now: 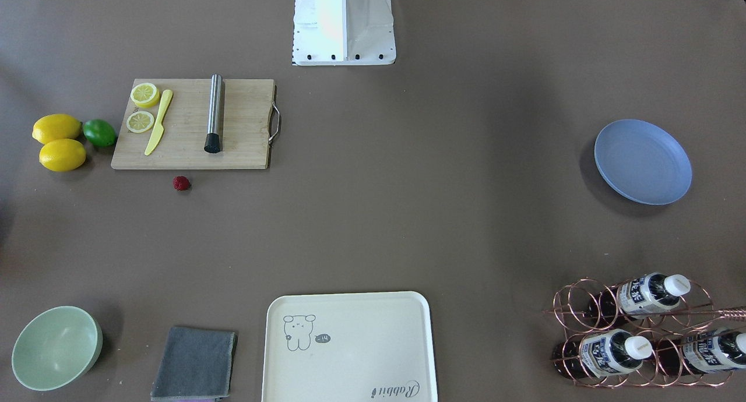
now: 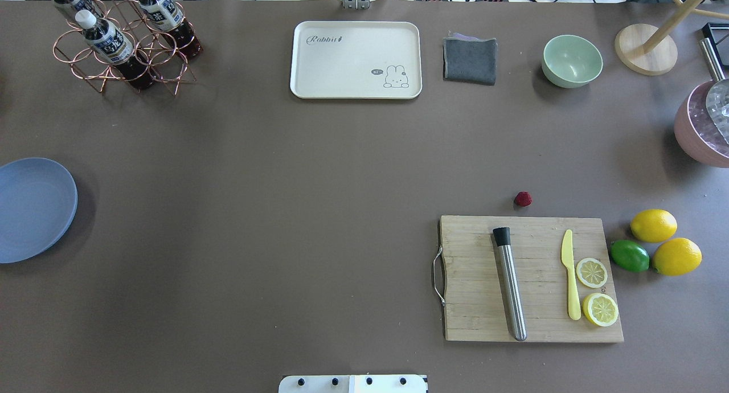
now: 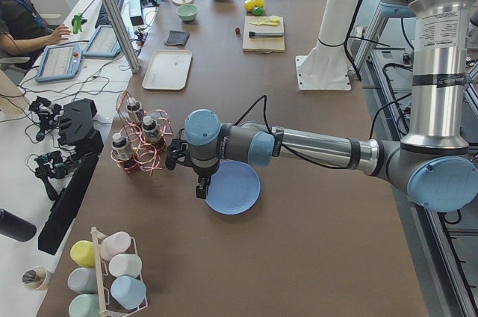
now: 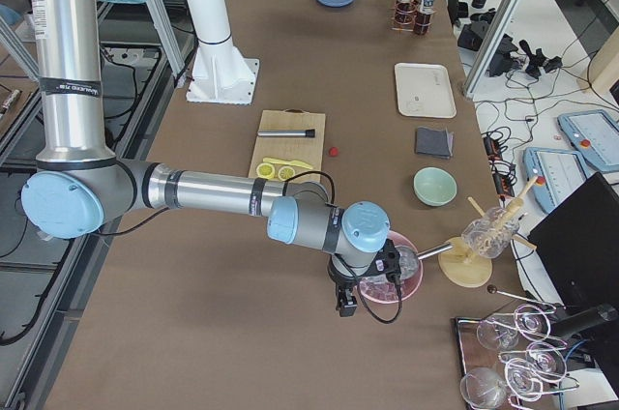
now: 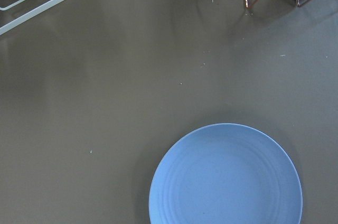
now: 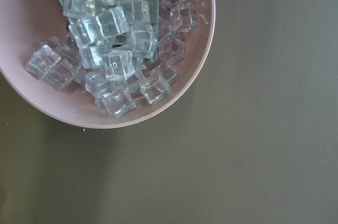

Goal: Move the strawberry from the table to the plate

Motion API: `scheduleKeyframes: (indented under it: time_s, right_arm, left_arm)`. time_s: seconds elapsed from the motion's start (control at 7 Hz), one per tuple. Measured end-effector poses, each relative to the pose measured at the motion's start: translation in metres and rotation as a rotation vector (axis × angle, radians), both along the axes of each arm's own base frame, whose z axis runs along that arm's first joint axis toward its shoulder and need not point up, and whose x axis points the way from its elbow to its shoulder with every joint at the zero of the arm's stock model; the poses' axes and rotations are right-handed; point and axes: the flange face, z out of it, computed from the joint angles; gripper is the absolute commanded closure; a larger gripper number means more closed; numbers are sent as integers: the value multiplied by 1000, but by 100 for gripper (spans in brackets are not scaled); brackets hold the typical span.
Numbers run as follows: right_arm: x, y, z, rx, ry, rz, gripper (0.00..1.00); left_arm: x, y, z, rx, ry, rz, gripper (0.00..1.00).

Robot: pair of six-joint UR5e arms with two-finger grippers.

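Observation:
The strawberry (image 2: 523, 199) (image 1: 181, 183) lies on the table (image 2: 285, 211), just beyond the far edge of the bamboo board. At the table's left end rests the light blue plate (image 2: 34, 209) (image 1: 643, 161) (image 5: 226, 176), with nothing on it. My left gripper (image 3: 200, 186) hangs over the plate's rim and shows only in the exterior left view, so I cannot tell whether it is open or shut. The right gripper (image 4: 346, 304) hovers by a pink bowl of ice cubes (image 6: 105, 49), far from the berry. I cannot tell its state either.
A bamboo cutting board (image 2: 529, 279) holds a metal muddler, a yellow knife and lemon slices. Two lemons (image 2: 654, 225) and a lime sit to its right. At the far edge are a cream tray (image 2: 356, 60), a grey cloth (image 2: 470, 61), a green bowl (image 2: 572, 61) and a copper bottle rack (image 2: 122, 40).

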Motion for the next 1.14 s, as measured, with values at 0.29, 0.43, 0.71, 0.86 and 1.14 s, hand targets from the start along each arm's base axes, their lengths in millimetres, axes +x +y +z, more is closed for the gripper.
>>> scheduleKeyframes:
  time_s: [0.29, 0.43, 0.71, 0.86, 1.14]
  right_arm:
    - [0, 0, 0, -1, -1, 0, 0]
    - [-1, 0, 1, -2, -2, 0, 0]
    - [-2, 0, 0, -2, -9, 0, 0]
    - [-2, 0, 0, -2, -12, 0, 0]
    - [-3, 0, 0, -3, -14, -2, 0]
  left_arm:
    - [0, 3, 5, 5, 0, 2, 3]
    - [0, 9, 12, -8, -1, 1, 3]
    - [0, 13, 20, -24, -1, -2, 3]
    - [0, 12, 24, -33, -1, -2, 2]
    - [1, 12, 33, -52, -7, -5, 2]
